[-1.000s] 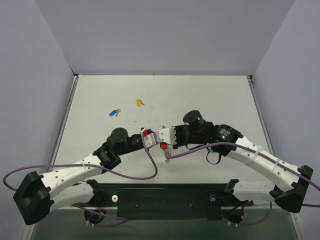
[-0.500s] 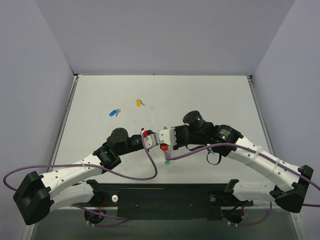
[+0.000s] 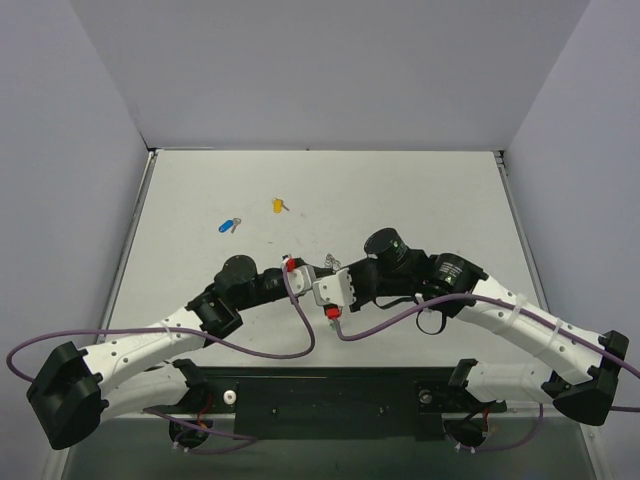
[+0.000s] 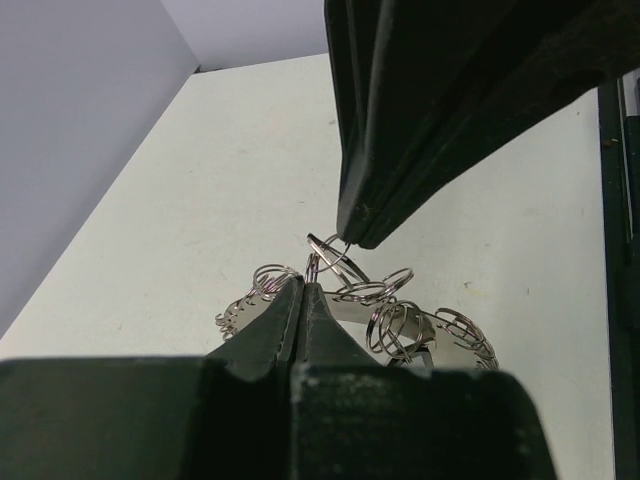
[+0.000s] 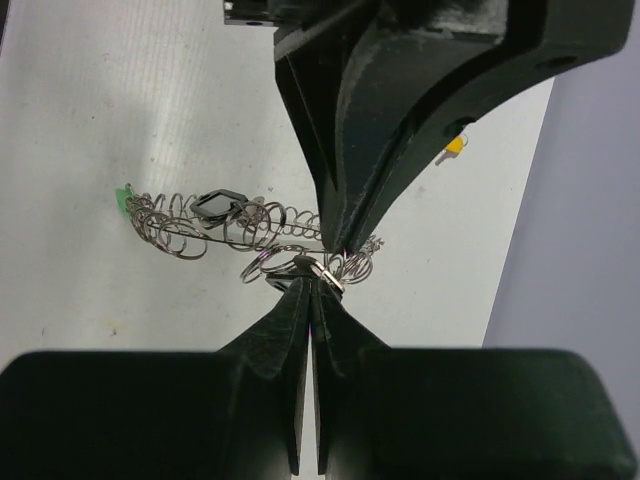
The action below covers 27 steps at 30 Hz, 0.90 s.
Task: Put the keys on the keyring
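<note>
The left gripper (image 4: 303, 288) is closed, and its black tapered fingertips pinch a thin wire loop of the keyring (image 5: 175, 232). The right gripper (image 5: 312, 288) is closed too, on a neighbouring loop, so both tips nearly touch above the table middle. The keyring is a tangle of shiny steel coils, with the green key (image 5: 125, 199) at the end away from the tips. The blue key (image 3: 226, 226) and yellow key (image 3: 277, 205) lie loose at the far left, with bare matte table (image 3: 420, 190) around them. Since a second ago the right gripper's white body has swung nearer, and the green key still shows from above.
</note>
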Motion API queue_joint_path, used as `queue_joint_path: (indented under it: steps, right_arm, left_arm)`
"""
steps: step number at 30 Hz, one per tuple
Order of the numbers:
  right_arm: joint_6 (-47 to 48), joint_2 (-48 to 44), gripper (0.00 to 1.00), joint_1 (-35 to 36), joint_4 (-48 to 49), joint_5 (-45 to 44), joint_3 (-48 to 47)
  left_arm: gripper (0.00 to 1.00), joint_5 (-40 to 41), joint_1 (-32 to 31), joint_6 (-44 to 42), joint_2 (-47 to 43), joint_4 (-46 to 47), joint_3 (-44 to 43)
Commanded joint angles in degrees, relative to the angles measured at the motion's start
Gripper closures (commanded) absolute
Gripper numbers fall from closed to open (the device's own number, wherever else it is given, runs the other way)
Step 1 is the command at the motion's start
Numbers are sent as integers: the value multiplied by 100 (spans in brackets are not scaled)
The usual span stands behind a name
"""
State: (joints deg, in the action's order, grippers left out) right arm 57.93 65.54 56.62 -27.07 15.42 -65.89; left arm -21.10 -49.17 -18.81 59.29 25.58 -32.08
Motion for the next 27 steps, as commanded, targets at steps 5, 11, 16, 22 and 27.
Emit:
queue_joint_path:
  steps: [5,11,16,22,27]
  right_arm:
    - [377,-41,100,165,-290,14,41]
    - [368,-50,100,174,-272,-83,23]
    - [236,-216,100,25,-308,277,-91]
    - [227,-331,83,-89,-194,137,-65]
    - [131,-261,72,-81,166,-162,50]
  left_arm:
    - [100,168,48,202,4,456,-431]
    - [100,150,48,211,-5,448,-431]
    - [100,142,56,211,30,404,-466]
    - [100,150,56,237,48,368,-484]
    - [100,150,56,237,48,360,-501]
